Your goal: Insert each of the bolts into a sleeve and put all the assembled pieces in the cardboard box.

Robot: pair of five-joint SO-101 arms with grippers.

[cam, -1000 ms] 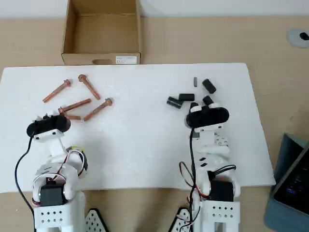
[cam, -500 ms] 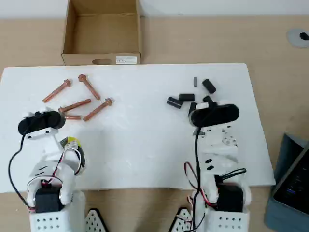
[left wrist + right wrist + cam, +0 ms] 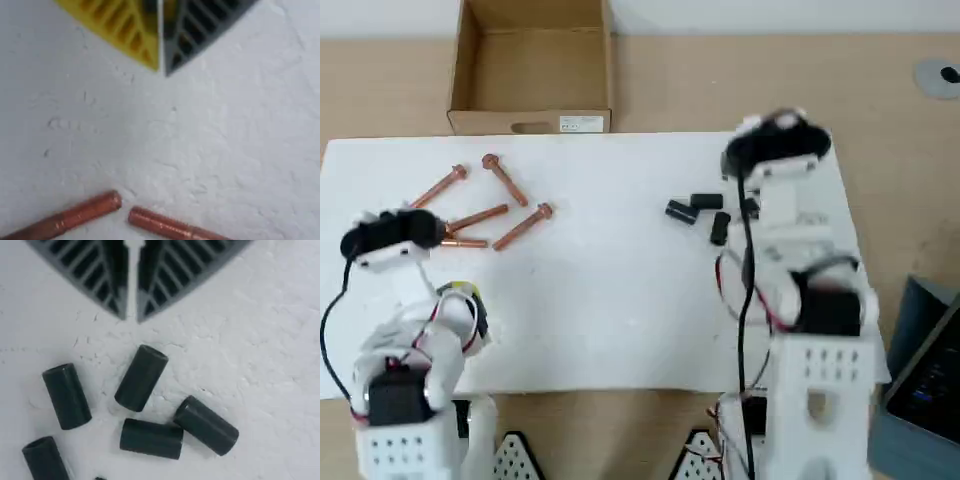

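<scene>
1. High view. Five bolts [image 3: 475, 217] lie loose on the white mat [image 3: 600, 300], just ahead of the left arm [image 3: 390, 240]. The sleeves [image 3: 706, 201] lie in a cluster beside the right arm [image 3: 775, 160]. The cardboard box [image 3: 463, 60] stands beyond the mat, well apart from both arms. No bolt is yet seated in a sleeve.

2. Left wrist view. The left gripper [image 3: 161, 67] is closed, finger against finger, and holds nothing. Two bolt ends lie near the fingertips, apart from them. Handling, as judged: the bolts look stiff, slender and smooth, and are likely to roll. Take hold across the shank near mid-length and leave the plain end free for insertion.

3. Right wrist view. The right gripper [image 3: 131, 315] is closed to a narrow slit, with nothing between the fingers. The nearest sleeve lies just beside the fingertips without touching them. Four more lie farther out, two of these touching. Handling, as judged: the sleeves look light, rigid and slick, and are prone to roll or squirt out. Grip across the curved body and keep one bore end clear.
</scene>
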